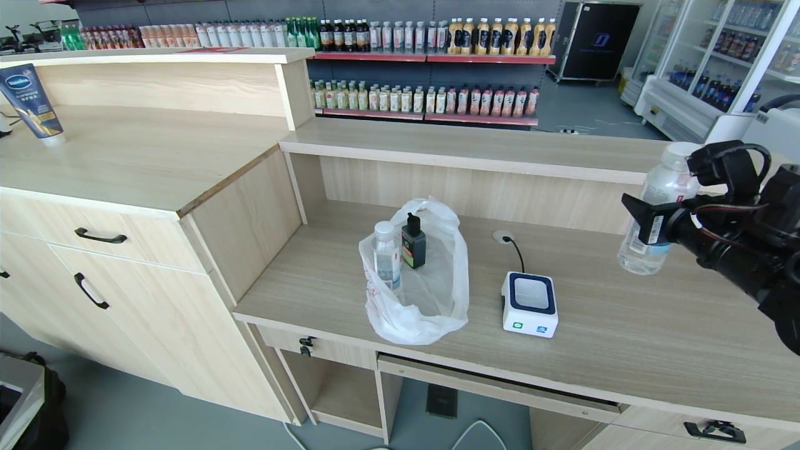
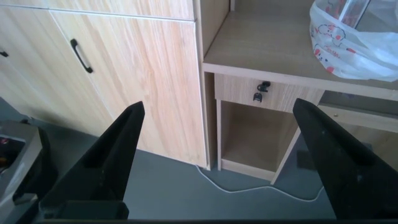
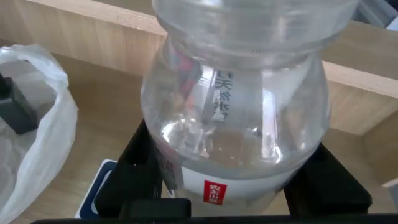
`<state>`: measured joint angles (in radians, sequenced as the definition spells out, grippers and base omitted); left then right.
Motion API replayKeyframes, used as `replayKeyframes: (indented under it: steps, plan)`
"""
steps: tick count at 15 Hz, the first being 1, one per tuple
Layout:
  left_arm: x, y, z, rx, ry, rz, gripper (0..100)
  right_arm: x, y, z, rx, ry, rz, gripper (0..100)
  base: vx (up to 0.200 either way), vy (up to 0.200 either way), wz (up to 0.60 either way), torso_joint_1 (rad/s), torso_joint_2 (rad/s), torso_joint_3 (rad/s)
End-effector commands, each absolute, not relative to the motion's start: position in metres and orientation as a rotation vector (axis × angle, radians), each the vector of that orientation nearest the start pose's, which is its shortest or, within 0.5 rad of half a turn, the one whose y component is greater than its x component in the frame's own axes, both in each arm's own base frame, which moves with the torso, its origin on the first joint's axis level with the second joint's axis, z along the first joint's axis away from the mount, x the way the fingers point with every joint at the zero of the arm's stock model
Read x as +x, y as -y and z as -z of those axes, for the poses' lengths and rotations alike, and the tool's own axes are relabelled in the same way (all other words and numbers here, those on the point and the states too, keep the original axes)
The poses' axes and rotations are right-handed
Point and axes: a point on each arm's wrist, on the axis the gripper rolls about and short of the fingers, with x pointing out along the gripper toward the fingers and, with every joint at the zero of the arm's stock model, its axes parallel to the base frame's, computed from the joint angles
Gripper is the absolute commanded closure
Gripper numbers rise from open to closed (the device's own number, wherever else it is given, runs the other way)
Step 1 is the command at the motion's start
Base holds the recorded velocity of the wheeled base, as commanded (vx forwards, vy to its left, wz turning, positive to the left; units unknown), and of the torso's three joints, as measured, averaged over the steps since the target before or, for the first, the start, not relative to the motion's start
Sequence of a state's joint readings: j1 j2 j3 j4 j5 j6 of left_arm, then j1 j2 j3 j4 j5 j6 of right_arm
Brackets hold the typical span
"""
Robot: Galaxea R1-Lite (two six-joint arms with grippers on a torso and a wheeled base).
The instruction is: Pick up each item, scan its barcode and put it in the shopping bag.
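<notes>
R gripper [image 1: 645, 226] sits at the far right, raised above the worktop [image 1: 656, 337]. Its jaws are closed round the lower half of a clear water bottle [image 1: 657, 209]. The bottle is upright with its white cap on top, off the surface, and well right of the scanner [image 1: 530, 304]. In the right wrist view the bottle [image 3: 236, 118] sits between the two dark fingers [image 3: 134, 177], label facing the cam.

L gripper [image 2: 217, 155] is raised above worktop height beside the cabinet front, over the grey floor. Its jaws are spread wide w/ nothing between them.

Shopping bag [image 1: 409, 325] is white plastic w/ its mouth open, on the worktop just left of the scanner but apart from it. Two items stand upright inside: a small clear bottle [image 1: 386, 253] at the bag's left wall and a dark pump bottle [image 1: 414, 241] just beside it, toward the back.

Scanner is a white box w/ a blue-framed window facing up. A black cable [image 1: 516, 253] runs from it to a grommet in the worktop behind.

A blue tube [image 1: 30, 100] stands cap-down on the higher counter, far left. Drink shelves [image 1: 431, 59] line the back wall.
</notes>
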<state>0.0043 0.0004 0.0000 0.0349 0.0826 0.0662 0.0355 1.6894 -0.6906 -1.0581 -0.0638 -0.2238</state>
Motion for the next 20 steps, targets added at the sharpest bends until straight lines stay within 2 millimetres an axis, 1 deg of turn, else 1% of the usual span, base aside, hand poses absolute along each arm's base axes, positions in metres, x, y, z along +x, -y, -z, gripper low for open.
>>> replayKeyframes:
  steps: [1, 4, 5, 9, 12, 14, 16, 19, 20]
  plan:
    - [-0.023, -0.002, -0.072, 0.067, -0.038, -0.086, 0, 0.268, -0.005, -0.213, -0.212, 0.074, 0.164, 100, 0.0, 0.0, 0.0, 0.0, 0.0, 0.0]
    - [-0.023, -0.002, -0.072, 0.067, -0.038, -0.086, 0, 0.267, -0.005, -0.211, -0.228, 0.039, 0.189, 100, 0.0, 0.0, 0.0, 0.0, 0.0, 0.0]
    - [-0.023, -0.002, -0.072, 0.067, -0.038, -0.086, 0, 0.266, -0.004, -0.214, -0.227, 0.048, 0.188, 100, 0.0, 0.0, 0.0, 0.0, 0.0, 0.0]
    - [-0.023, -0.002, -0.072, 0.067, -0.038, -0.086, 0, 0.264, -0.009, -0.218, -0.222, 0.062, 0.167, 100, 0.0, 0.0, 0.6, 0.001, 0.0, 0.002]
    - [-0.023, -0.002, -0.072, 0.067, -0.038, -0.086, 0, 0.269, -0.018, -0.212, -0.198, 0.046, 0.128, 100, 0.0, 0.0, 0.6, 0.005, 0.0, 0.001]
    - [-0.023, -0.002, -0.072, 0.067, -0.038, -0.086, 0, 0.279, -0.025, -0.199, -0.178, 0.002, 0.096, 100, 0.0, 0.0, 0.0, 0.0, 0.0, 0.0]
    - [-0.023, -0.002, -0.072, 0.067, -0.038, -0.086, 0, 0.293, -0.04, -0.176, -0.108, -0.061, 0.015, 100, 0.0, 0.0, 0.0, 0.0, 0.0, 0.0]
    - [-0.023, -0.002, -0.072, 0.067, -0.038, -0.086, 0, 0.314, -0.05, -0.138, -0.115, -0.139, -0.014, 100, 0.0, 0.0, 0.0, 0.0, 0.0, 0.0]
    - [-0.023, -0.002, -0.072, 0.067, -0.038, -0.086, 0, 0.321, -0.054, -0.128, -0.113, -0.132, -0.021, 100, 0.0, 0.0, 0.0, 0.0, 0.0, 0.0]
